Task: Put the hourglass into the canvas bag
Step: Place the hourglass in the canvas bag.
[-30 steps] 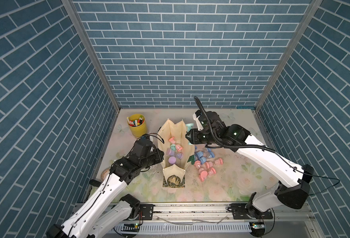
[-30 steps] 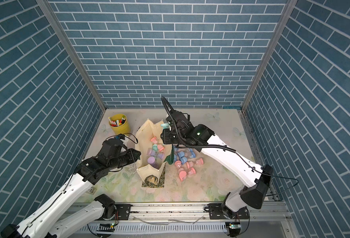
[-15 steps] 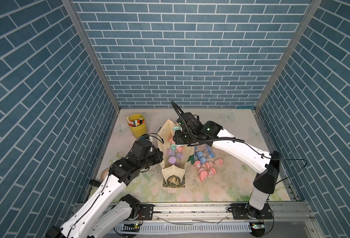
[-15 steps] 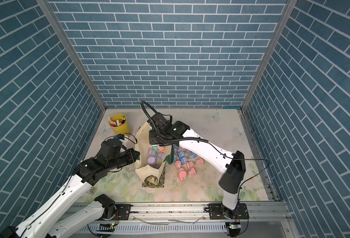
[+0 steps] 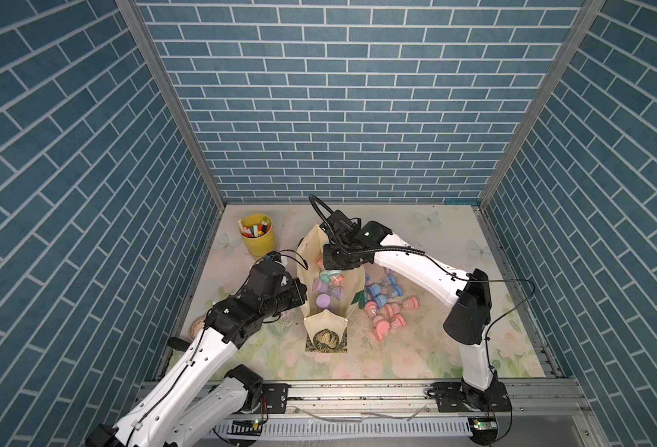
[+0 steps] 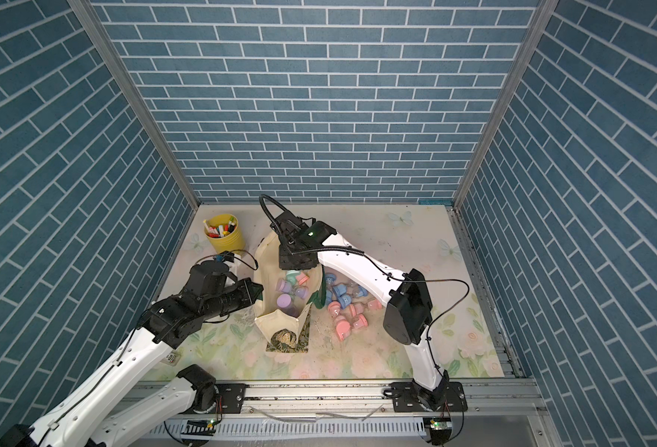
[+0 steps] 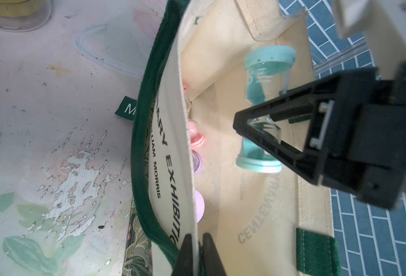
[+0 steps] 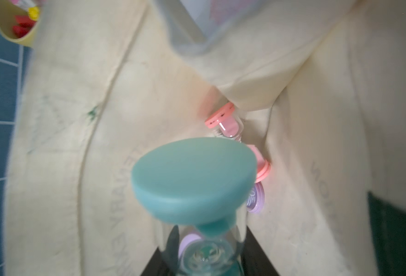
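Teal in cap and sand, the hourglass [image 7: 266,71] was pinched at its glass waist by the right jaws, hanging between the walls of the open canvas bag [image 7: 233,59]. The left jaws were pressed together on the rim of the bag's wall beside its green strap [image 7: 137,167]. Beneath the right jaws a pink hourglass [image 7: 196,136] and purple hourglasses [image 7: 198,206] lay inside the bag. Outside it, past the right jaws, blue hourglasses [image 5: 375,289] lay on the worktop [image 5: 415,348].

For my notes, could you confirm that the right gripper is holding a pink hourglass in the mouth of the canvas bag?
Not quite: the left wrist view shows the hourglass in the right gripper is teal, not pink; it is in the canvas bag's mouth.
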`<state>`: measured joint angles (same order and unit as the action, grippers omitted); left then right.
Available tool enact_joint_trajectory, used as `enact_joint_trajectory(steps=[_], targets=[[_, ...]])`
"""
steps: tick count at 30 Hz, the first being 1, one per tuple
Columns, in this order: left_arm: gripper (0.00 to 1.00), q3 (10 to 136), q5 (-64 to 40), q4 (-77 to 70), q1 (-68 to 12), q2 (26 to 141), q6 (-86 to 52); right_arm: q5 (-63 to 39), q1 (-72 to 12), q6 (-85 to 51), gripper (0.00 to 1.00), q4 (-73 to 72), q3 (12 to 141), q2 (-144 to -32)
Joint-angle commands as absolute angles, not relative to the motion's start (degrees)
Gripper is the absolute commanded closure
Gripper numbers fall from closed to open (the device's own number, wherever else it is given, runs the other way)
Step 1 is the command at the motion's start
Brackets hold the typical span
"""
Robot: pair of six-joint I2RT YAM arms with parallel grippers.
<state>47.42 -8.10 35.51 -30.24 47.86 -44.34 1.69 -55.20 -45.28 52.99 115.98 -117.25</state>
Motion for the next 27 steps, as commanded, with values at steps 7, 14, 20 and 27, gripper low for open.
enact_joint_trajectory(steps=[7, 14, 20, 27], targets=[[0.98, 46.97, -8.6, 34.72, -30.06, 47.57, -44.21, 4.45, -53.05, -47.82, 1.0, 60.54, 120.67, -122.41], [1.0, 46.95, -8.32, 34.9, -30.06, 47.89, -44.29, 3.63, -52.73, -46.55, 0.67, 59.27, 120.32, -121.87], [1.0, 47.01, -8.41, 34.55, -30.06, 48.64, -44.34, 3.27, -52.96, -44.66, 0.4, 59.06, 121.57, -119.88], [1.0, 47.29, -8.52, 34.33, -30.06, 49.35, -44.29, 5.22, -54.82, -41.6, 0.42, 61.54, 126.62, -117.51]])
